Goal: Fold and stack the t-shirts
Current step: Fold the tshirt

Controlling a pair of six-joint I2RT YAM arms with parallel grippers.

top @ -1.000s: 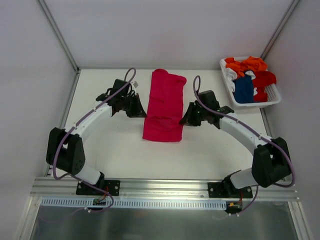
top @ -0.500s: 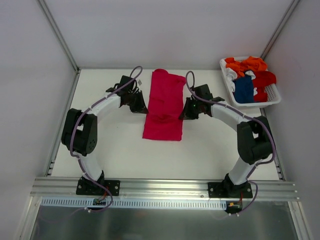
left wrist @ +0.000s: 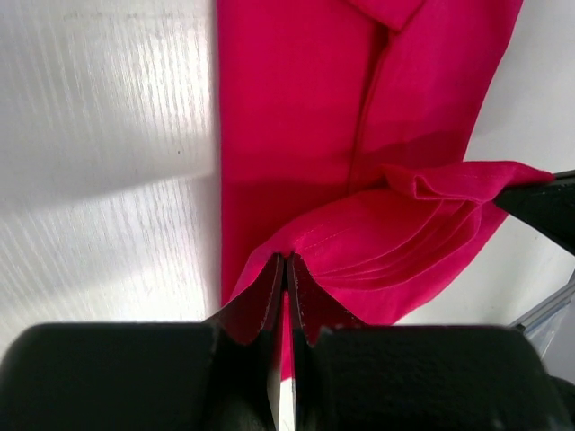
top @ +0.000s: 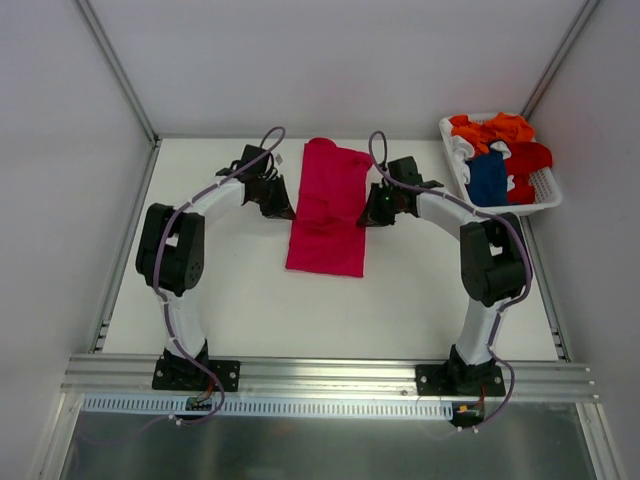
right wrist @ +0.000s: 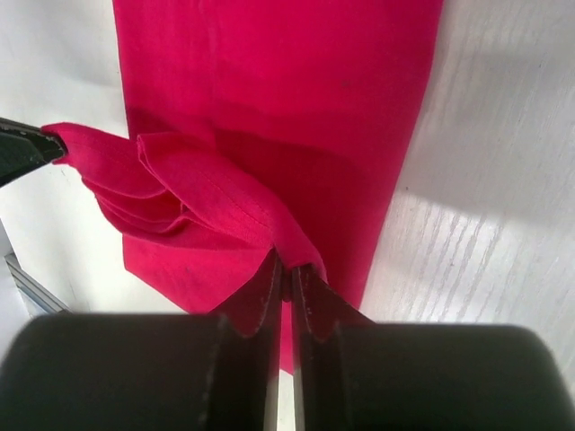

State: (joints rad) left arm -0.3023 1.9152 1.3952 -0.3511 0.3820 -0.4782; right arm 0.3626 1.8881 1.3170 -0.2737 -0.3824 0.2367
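Note:
The crimson-pink t-shirt [top: 328,205] lies folded into a long strip in the middle of the table. My left gripper [top: 284,210] is shut on its left edge [left wrist: 286,260]. My right gripper [top: 370,218] is shut on its right edge [right wrist: 289,262]. Both hold the cloth lifted in a fold across the strip [left wrist: 422,229], and this fold also shows in the right wrist view [right wrist: 180,193]. The orange t-shirt [top: 492,130], the red t-shirt [top: 527,158] and the dark blue t-shirt [top: 487,178] lie bunched in the basket.
The white slatted basket [top: 548,192] stands at the back right corner of the table. Metal frame posts and white walls close in the back and both sides. A metal rail runs along the near edge by the arm bases.
Both grippers have moved toward the far end of the table along the shirt's edges. The held cloth has come down closer to the table.

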